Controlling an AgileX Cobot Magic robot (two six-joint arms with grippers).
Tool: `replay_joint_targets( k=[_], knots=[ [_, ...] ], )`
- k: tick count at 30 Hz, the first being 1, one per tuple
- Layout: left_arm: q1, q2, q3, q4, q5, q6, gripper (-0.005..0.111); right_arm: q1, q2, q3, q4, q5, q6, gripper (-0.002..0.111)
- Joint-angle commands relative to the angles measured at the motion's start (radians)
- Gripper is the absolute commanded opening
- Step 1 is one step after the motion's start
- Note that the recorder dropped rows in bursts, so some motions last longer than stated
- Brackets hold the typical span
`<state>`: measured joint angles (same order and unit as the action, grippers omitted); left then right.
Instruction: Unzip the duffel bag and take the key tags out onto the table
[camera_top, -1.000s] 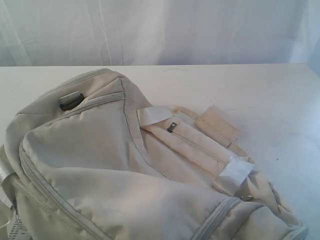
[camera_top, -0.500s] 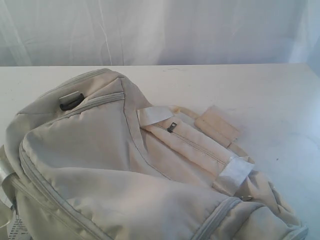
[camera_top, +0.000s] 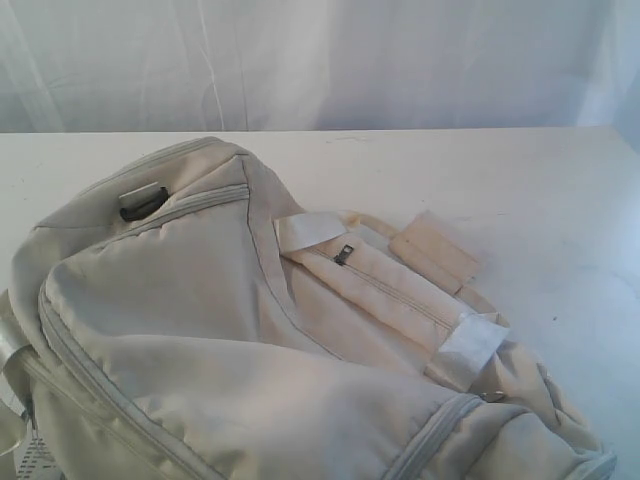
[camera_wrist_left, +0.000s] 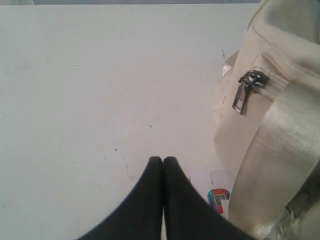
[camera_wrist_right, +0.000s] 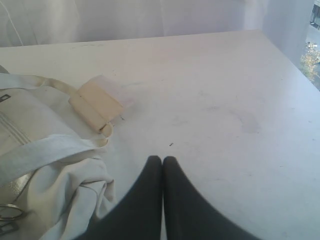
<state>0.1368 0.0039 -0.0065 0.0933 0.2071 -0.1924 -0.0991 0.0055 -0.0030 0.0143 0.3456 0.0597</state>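
White table (camera_top: 520, 190) carries the duffel bag (camera_top: 200, 330); left claw (camera_wrist_left: 163, 159) and right claw (camera_wrist_right: 162, 158) are pressed together.

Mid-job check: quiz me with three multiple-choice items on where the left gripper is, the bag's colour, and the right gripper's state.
1. The left gripper is: A) inside the duffel bag; B) over bare table beside the bag; C) pressed on the bag's top.
2. The bag is: A) black; B) beige; C) red.
3. The right gripper is: A) wide open; B) half open; C) shut, empty.
Answers: 1 B, white tabletop lies under it; 2 B, pale cream fabric; 3 C, jaws meet, nothing between.
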Motion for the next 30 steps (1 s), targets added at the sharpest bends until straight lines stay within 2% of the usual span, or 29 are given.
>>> replay_joint_targets(
  k=[1,6,8,11,13,14,16,17,21,23,27,30],
  knots=[
    [0.000,-0.004,0.006,-0.007,-0.004,-0.009,0.000,0.002,-0.006,0.003,-0.008,-0.003,0.002,0.000],
    [0.000,-0.004,0.006,-0.007,-0.013,-0.011,0.000,0.033,-0.006,0.003,-0.008,-0.003,0.001,0.000],
    [0.000,-0.004,0.006,-0.007,-0.080,-0.016,0.000,0.041,-0.006,0.003,-0.008,-0.003,0.001,0.000],
    [0.000,-0.004,0.006,-0.007,-0.281,-0.016,0.000,0.041,-0.006,0.003,-0.008,-0.003,0.001,0.000],
    [0.000,-0.004,0.006,-0.007,-0.502,-0.016,0.000,0.041,-0.006,0.003,-0.008,-0.003,0.001,0.000],
    [0.000,-0.004,0.006,-0.009,-0.682,-0.017,0.000,0.041,-0.006,0.003,-0.008,-0.003,0.001,0.000],
    [0.000,-0.004,0.006,-0.014,-0.882,-0.014,0.000,0.041,-0.006,0.003,-0.008,-0.003,0.001,0.000],
    [0.000,-0.004,0.006,-0.032,-0.917,-0.005,0.000,0.041,-0.006,0.003,-0.008,-0.003,0.001,0.000],
    [0.000,-0.004,-0.066,-0.222,-0.846,0.047,0.000,0.041,-0.006,0.003,-0.008,-0.003,0.001,0.000],
    [0.000,0.026,-0.125,-0.268,-0.823,0.066,0.000,0.041,-0.006,0.003,-0.008,-0.003,0.001,0.000],
    [-0.056,0.116,-0.261,-0.200,-0.778,0.060,0.000,0.041,-0.006,0.003,-0.008,-0.003,0.001,0.000],
    [-0.131,0.181,-0.346,-0.093,-0.645,0.058,0.000,0.041,-0.006,0.003,-0.008,-0.003,0.001,0.000]
  ],
)
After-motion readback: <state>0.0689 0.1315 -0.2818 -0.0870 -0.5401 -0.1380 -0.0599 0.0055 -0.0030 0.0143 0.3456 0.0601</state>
